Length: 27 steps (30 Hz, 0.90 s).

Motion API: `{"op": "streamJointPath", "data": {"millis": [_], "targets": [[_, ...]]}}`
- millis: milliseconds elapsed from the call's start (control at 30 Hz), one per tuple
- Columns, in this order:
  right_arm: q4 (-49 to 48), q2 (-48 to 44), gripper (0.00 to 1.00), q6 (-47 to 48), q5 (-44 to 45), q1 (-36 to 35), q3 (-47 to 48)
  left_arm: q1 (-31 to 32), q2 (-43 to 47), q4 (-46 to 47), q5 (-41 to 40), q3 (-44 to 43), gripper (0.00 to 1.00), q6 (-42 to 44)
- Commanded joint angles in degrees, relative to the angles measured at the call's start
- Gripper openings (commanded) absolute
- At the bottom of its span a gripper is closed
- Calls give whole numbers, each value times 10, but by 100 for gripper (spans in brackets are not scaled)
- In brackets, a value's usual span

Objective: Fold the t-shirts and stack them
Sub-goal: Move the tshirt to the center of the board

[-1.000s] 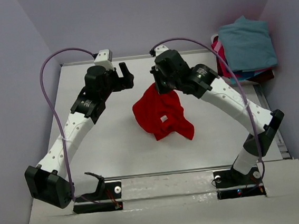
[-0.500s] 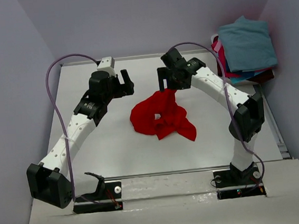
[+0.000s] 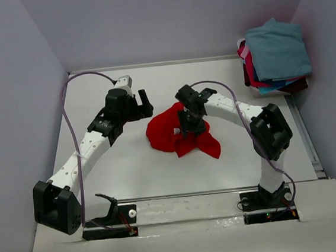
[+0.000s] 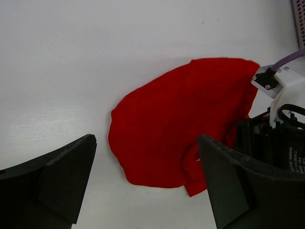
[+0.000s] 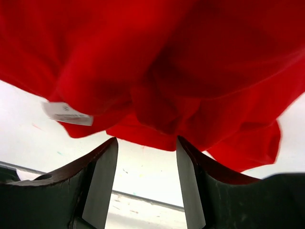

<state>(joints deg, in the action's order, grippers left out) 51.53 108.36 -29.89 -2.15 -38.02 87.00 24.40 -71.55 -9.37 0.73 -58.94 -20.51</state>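
My left arm (image 3: 92, 146) and right arm (image 3: 233, 109) are white tubes with chunky black joints. A thin purple cable (image 3: 68, 129) loops along each one. The left gripper (image 4: 147, 157) has wide black fingers (image 4: 57, 181). One wrist has a white block (image 4: 279, 81) with little screws. Both bases (image 3: 109, 224) are black.

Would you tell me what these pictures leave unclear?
Top view: the teal shirt covers the stack, so its count is unclear.
Right wrist view: the label has print too small to read.
Left wrist view: the right arm hides the red shirt at its right edge.
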Motion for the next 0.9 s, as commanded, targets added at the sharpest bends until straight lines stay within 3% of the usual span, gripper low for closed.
{"op": "streamJointPath", "data": {"millis": [0, 400, 867], "targets": [[-44, -36, 57, -29, -41, -13, -27, 3, 12, 9, 33, 51, 99, -36], [-43, -6, 58, -20, -28, -24, -12, 20, -88, 0, 87, 53, 99, -48], [-56, -4, 57, -24, -35, -24, -37, 25, -129, -64, 40, 41, 99, -52]]}}
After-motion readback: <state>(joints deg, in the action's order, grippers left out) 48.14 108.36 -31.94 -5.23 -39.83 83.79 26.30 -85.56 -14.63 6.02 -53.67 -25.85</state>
